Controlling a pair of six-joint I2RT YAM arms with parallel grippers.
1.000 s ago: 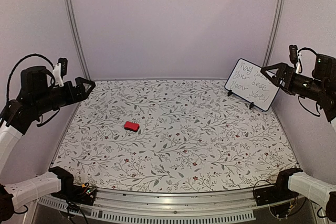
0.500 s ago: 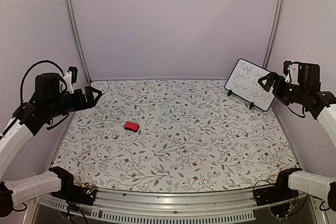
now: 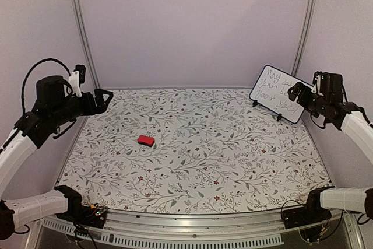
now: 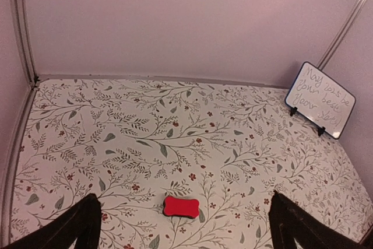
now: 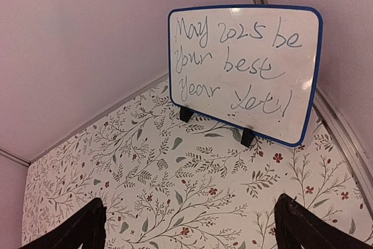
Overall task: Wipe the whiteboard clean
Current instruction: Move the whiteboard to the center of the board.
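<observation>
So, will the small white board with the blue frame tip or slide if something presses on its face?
Standing on only two small black feet, the small blue-framed white board would probably tip backward under a press. It looks thin and stiff, likely light, so it may slide on the floral table cover.

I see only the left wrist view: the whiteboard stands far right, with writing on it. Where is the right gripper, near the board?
Observer: In the top view the right gripper hangs open before the right end of the whiteboard, not touching it.
Operator: What does the writing say?
Observer: The right wrist view reads "May 2025 be your best year yet!" in three lines.
Operator: Is my gripper above the red eraser?
Observer: No, the left gripper is raised at the left table edge; the red eraser lies toward the middle.
</observation>
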